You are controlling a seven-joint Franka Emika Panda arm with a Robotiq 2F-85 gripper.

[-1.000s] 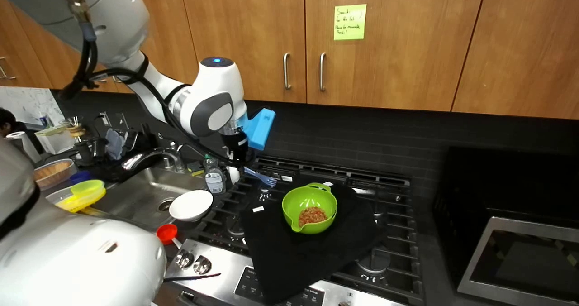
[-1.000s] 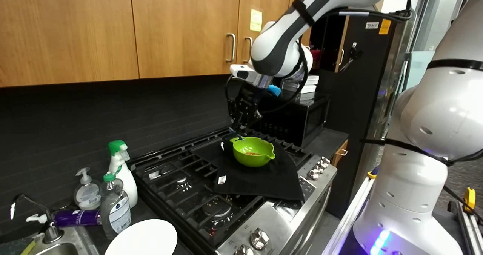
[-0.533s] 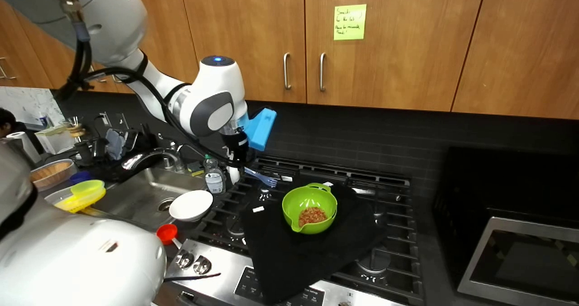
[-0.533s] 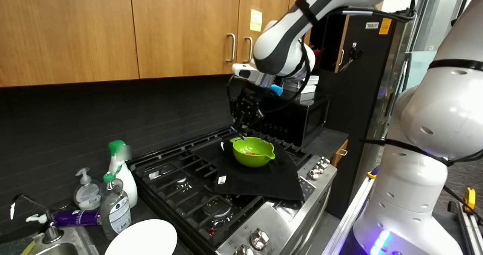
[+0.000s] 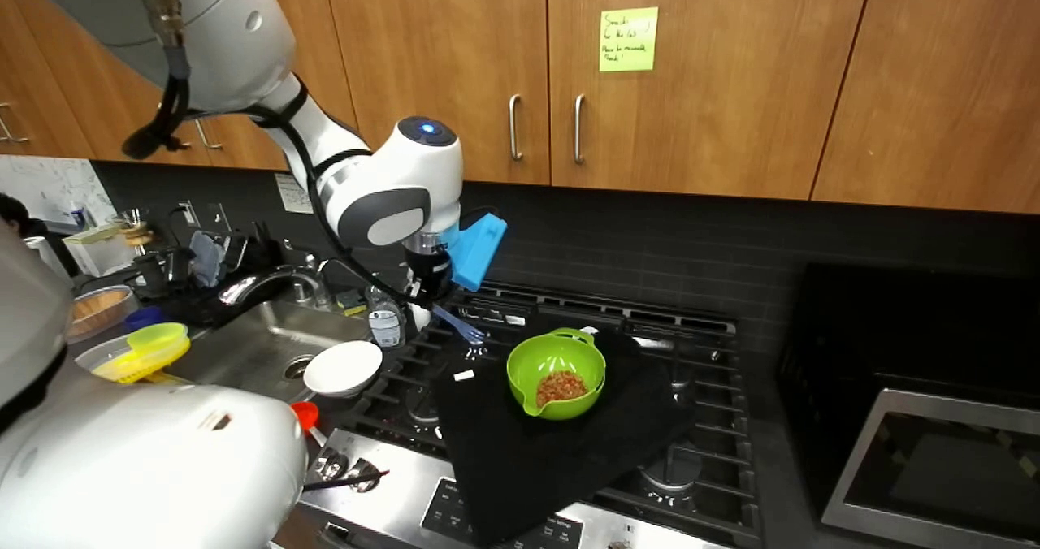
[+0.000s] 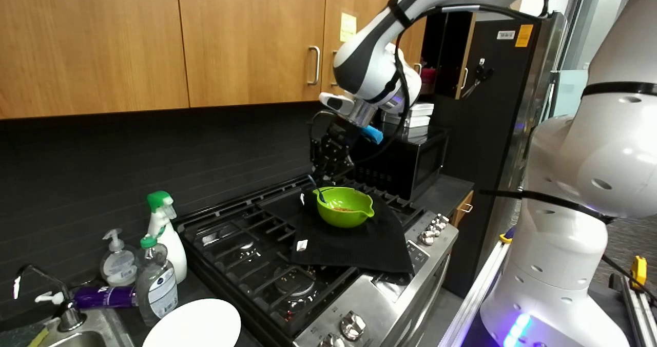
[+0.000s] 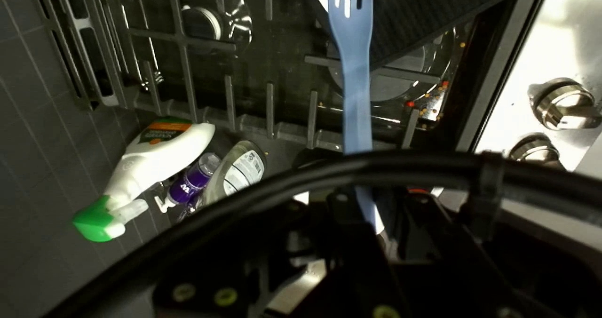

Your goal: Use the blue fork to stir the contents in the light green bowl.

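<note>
While yellow dishes [image 5: 146,352] sit at the left edge of the sink [image 5: 236,362], a red scoop [image 5: 305,413] and a white dish [image 5: 343,368] lie beside the stove [image 5: 410,484]. Next come a purple canister [image 6: 105,296], a clear bottle [image 6: 156,285] and a spray bottle [image 6: 173,244] with a green head; the wrist view shows a white W or M on the canister, but the bottles' print cannot be made out. The gripper [image 5: 426,296] is closed on the blue fork [image 5: 461,326], tilted tines-down above the stove, outside and left of the light green bowl [image 5: 528,362] in an exterior view. A black cable [image 7: 423,167] crosses the wrist view, hiding part of the handle. Reddish-brown contents [image 5: 561,387] lie heaped inside the bowl, which stands on a black cloth [image 5: 561,468]. Above, a yellow note [image 5: 628,39] on a cabinet door [image 5: 715,110] carries handwriting only partly legible. Farther right stand a microwave [image 5: 910,419] and a refrigerator [image 6: 498,116] with small, illegible labels [image 6: 523,35].
</note>
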